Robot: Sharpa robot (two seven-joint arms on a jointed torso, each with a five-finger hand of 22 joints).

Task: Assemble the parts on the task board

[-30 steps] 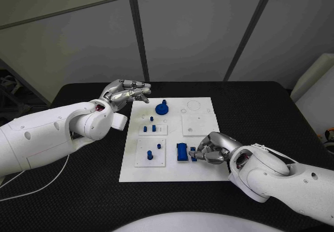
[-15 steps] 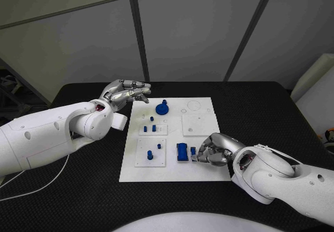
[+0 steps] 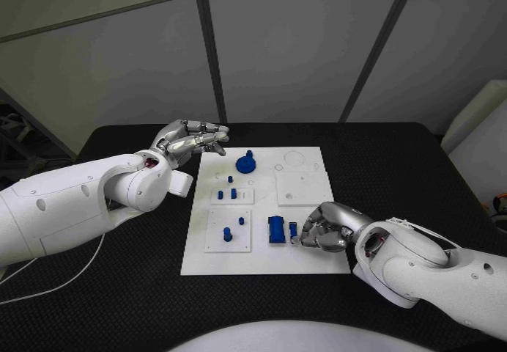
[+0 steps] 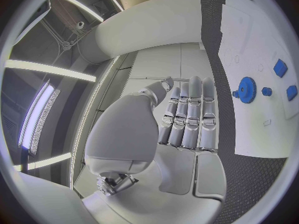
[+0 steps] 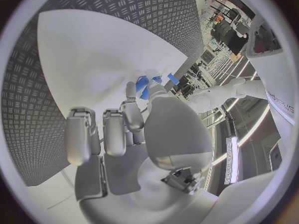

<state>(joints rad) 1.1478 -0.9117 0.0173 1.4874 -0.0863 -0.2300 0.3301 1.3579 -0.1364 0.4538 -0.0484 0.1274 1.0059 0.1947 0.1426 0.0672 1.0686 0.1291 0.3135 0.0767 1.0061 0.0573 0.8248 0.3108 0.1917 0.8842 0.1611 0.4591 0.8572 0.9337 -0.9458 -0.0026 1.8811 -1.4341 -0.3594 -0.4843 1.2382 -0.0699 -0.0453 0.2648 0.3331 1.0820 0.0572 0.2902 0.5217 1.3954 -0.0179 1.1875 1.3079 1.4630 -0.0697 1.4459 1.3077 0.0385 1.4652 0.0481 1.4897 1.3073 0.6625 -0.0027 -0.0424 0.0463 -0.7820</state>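
Head view, left to right: my left hand (image 3: 193, 139) hovers off the far-left corner of the task board (image 3: 264, 260), over the black surface (image 3: 401, 161). Fingers curled in together, nothing in them that I can see; left wrist view shows the same, fingers (image 4: 187, 114) lined up side by side and bare.

Task board sits mid-surface w/ blue parts on it. Far end: a gear-like part (image 3: 246, 163), lying flat w/ a small peg just beyond it. Below it a small peg (image 3: 231, 179), then a pair of short pegs (image 3: 226, 195) in a raised white square. Nearer me, another square w/ a tall peg (image 3: 226, 235) and a small one (image 3: 241, 221). Right of that, a long rectangular block (image 3: 275, 229).

My right hand (image 3: 325, 227) hovers over the board's near-right area, fingers closed near a small blue piece (image 3: 293, 232) just beside the block. Right wrist view shows blue (image 5: 144, 84) at my fingertips, but I judge it not pinched, though the grip itself is partly hidden.

Step in hand, as I read it: seating this small piece next to the block. Next move prob. needs it lined up w/ its slot, then pressed down gently. In the way: the block itself, very close, could get nudged. Other parts are well apart from my right hand.
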